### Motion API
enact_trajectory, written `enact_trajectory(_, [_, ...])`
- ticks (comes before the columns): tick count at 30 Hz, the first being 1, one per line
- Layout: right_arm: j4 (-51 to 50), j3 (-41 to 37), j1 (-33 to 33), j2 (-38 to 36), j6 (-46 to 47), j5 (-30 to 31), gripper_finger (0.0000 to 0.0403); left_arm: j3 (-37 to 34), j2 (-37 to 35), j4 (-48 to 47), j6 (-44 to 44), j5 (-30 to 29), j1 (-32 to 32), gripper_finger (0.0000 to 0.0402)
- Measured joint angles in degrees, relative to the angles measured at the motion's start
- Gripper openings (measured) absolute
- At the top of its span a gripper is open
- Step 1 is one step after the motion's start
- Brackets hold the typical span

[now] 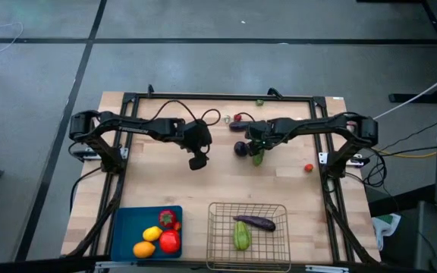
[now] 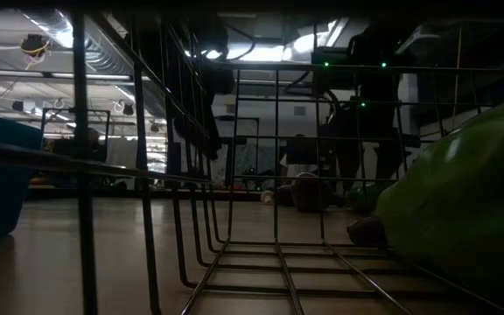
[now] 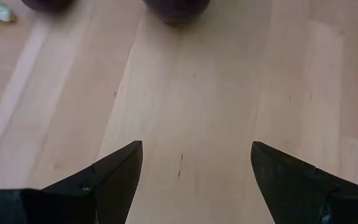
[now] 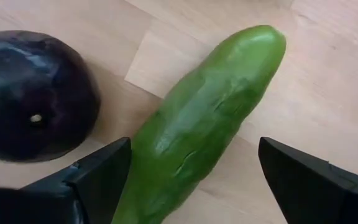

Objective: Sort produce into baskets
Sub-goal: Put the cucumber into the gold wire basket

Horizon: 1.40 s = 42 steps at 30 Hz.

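Right tool (image 4: 191, 180) spread wide above the green cucumber (image 4: 197, 124) near the bench's (image 1: 158, 174) far middle, fingers either side, not yet pinching; dark eggplant (image 4: 33, 93) just beside. Left tool (image 3: 194, 180) spread too, hovering over bare wood, holding nothing. Blue tray (image 1: 124, 227) with lemon, orange and red pieces at the near edge; wire basket (image 1: 218, 220) beside it with eggplant and green piece.

No text, label, brand, number or sign can be read in any view.
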Motion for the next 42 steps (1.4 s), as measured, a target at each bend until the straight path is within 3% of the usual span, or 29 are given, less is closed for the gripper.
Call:
enact_trajectory(8, [1.0, 0.0, 0.0, 4.2, -0.1, -2.7, 0.0328, -1.8, 0.0, 6.1, -0.1, 0.0, -2.4, 0.0296])
enact_trajectory(19, [0.8, 0.1, 0.0, 4.7, -6.4, -5.0, 0.0172, -1.9, 0.0, 8.8, -2.5, 0.0, -4.2, 0.0296])
enact_trajectory(23, [0.2, 0.1, 0.0, 2.6, -9.0, -7.5, 0.017, -1.9, 0.0, 8.8, -4.4, 0.0, -4.2, 0.0296])
enact_trajectory(32, [-3.2, 0.0, 1.4, -10.0, -9.5, -11.3, 0.0208, -1.9, 0.0, 9.2, -4.7, -0.1, -4.2, 0.0296])
enact_trajectory(42, [4.3, 0.0, 16.0, -18.8, -9.3, -13.0, 0.0201, -1.9, 0.0, 9.4, -6.4, -0.3, -5.3, 0.0296])
